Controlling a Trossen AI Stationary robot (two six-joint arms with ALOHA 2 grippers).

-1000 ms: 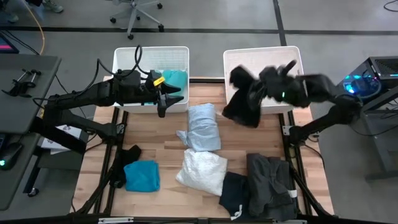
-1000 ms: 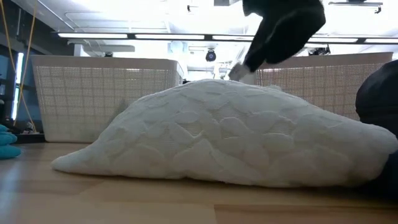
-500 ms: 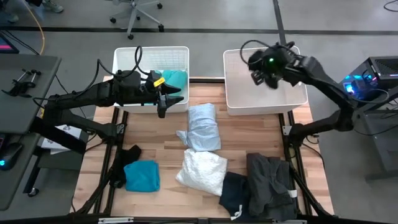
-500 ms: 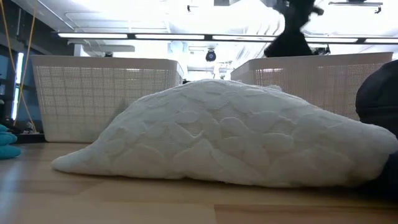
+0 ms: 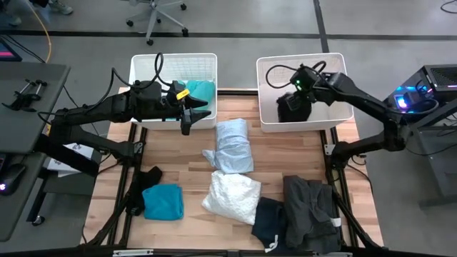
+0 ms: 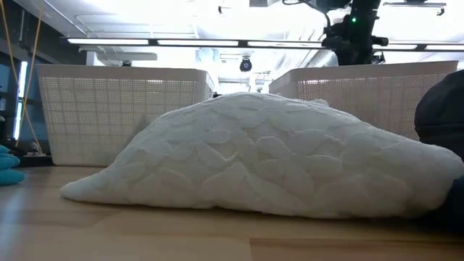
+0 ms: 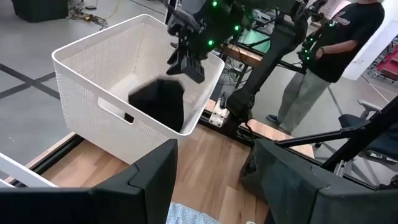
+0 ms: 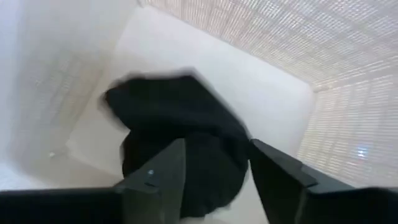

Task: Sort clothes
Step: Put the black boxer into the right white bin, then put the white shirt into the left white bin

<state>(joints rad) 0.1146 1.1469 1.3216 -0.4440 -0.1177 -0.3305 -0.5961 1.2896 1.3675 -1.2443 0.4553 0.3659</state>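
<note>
**Black garment lying in the right basket, right fingers apart above it**

Over the counter [image 5: 235, 235], in the high view, the right gripper [image 5: 296, 84] hangs above the right basket [image 5: 335, 121] at about 1 o'clock, and a black garment [image 5: 291, 108] lies inside that basket below it. The left gripper [image 5: 187, 114] waits at the front edge of the left basket [image 5: 153, 68] at about 11 o'clock, fingers apart and empty; a teal garment [image 5: 201, 89] sits in that basket. On the wood lie a pale blue garment [image 5: 232, 146], a white garment [image 5: 233, 198], a bright blue garment [image 5: 163, 201] with a small black piece [image 5: 148, 178] beside it, and a dark pile [image 5: 303, 210] at 5 o'clock.

At counter height, the white garment [image 6: 268, 156] fills the low view, with both baskets behind it and the right arm above the right one.

From the left wrist, the right gripper [image 7: 185, 62] shows its fingers spread, with the black garment [image 7: 158, 102] beneath them inside the basket, seemingly free of them.

From the right wrist, the two fingers [image 8: 155, 180] stand apart, the black garment [image 8: 174, 134] on the basket floor beyond.
</note>
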